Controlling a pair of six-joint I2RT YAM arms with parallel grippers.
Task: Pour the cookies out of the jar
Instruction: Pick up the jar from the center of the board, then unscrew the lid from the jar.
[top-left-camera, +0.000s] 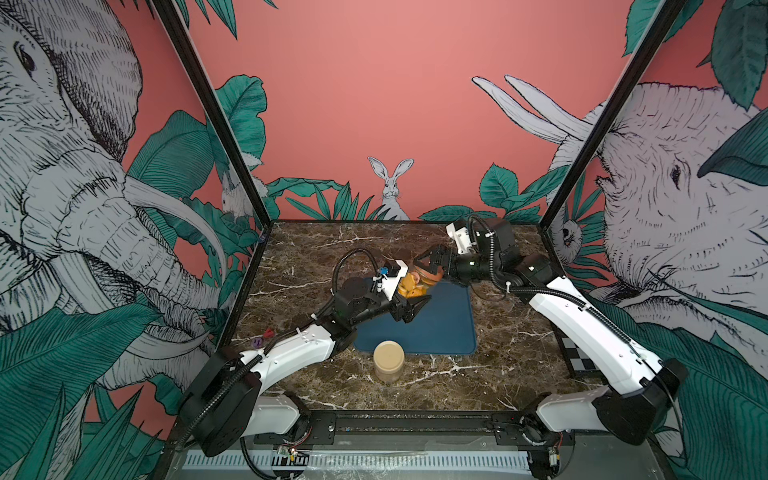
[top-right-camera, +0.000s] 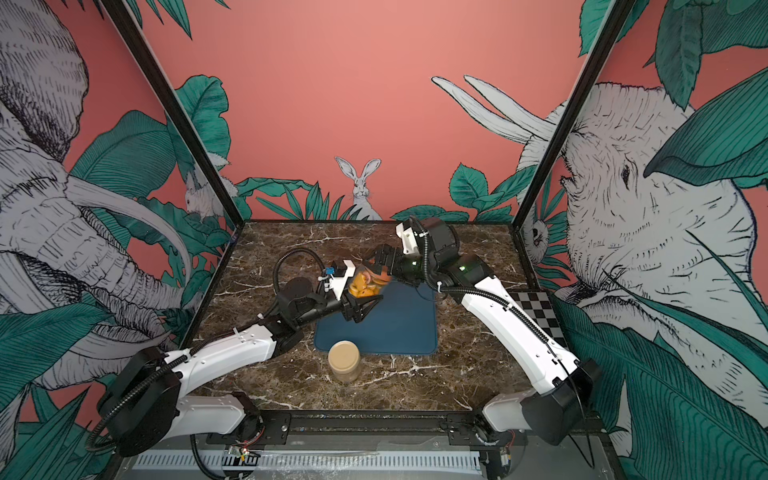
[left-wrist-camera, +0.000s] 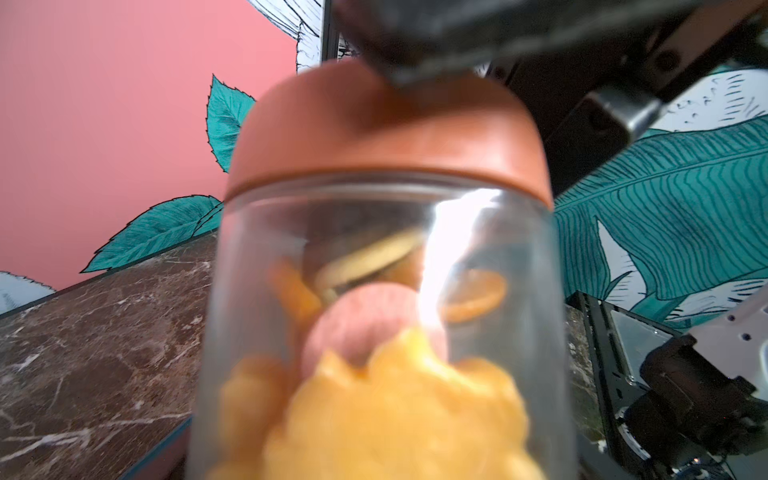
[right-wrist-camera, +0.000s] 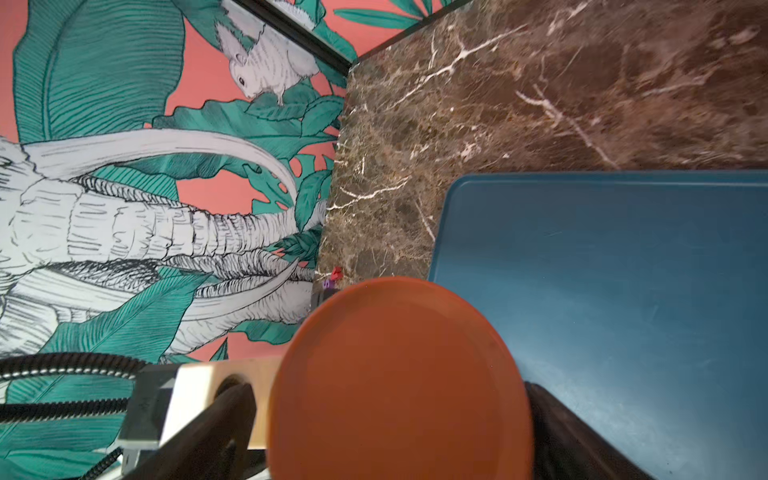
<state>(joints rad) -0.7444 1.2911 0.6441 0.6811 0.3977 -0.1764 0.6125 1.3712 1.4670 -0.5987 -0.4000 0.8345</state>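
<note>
Left gripper (top-left-camera: 415, 308) is clamped on the clear, smooth-walled plastic jar (left-wrist-camera: 374, 232) and holds it off the table at the centre of both top views, tilted with its cap toward the upper right of the frame. Inside, the small orange-yellow, pink and brown cookies (left-wrist-camera: 395, 415) lie heaped against the lower part of the wall; none has left the jar. The rounded terracotta screw lid (right-wrist-camera: 399, 382) is still seated.

The right gripper (top-left-camera: 424, 266) is at that lid. In the right wrist view its dark fingers (right-wrist-camera: 565, 436) flank the lid on either side, but I cannot tell whether they press on it or stand just clear.

The jar hangs over the upper edge of the dark blue rubber mat (top-left-camera: 440, 328), which lies on the brown marble-patterned table (top-left-camera: 498, 374).

Judging by this, the step in hand is getting the lid off, and the risks follow from that:
- A twist on the lid could turn the slick jar within the left grip rather than loosen the cap.
- Without a firm hold on the lid, it could drop onto the mat or roll away.
- So near the mat's upper edge, cookies could scatter onto bare marble once the jar is open.
- A second jar with a beige lid (top-left-camera: 388, 359) stands at the mat's lower edge, near the left arm, and a wide swing could knock it.
</note>
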